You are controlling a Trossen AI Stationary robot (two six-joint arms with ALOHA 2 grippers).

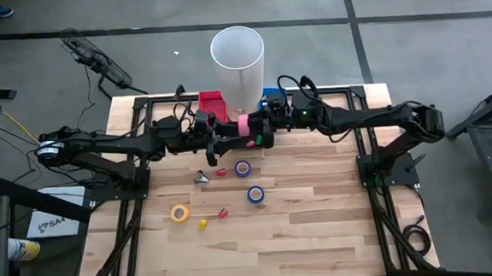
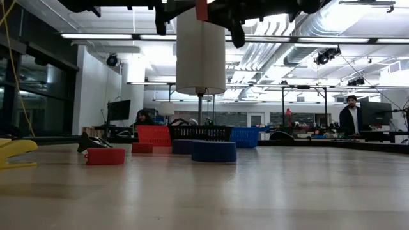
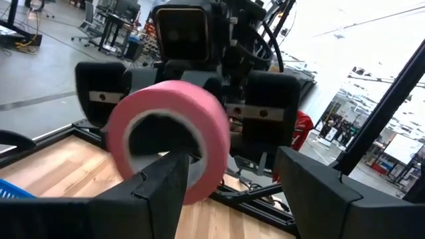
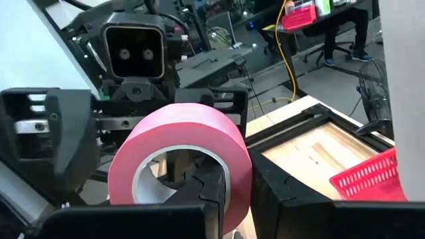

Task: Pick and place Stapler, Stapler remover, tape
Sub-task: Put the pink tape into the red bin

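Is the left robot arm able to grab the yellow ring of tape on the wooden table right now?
Probably not yet. The left gripper is busy at the pink tape roll with the right gripper. The yellow tape roll lies bare, nothing covering it.

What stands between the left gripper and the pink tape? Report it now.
Nothing visible does. The pink tape is up in the air between both grippers, beside the white tube. The left gripper is open right at the roll, and the right gripper, shut, reaches into its hole from the other side.
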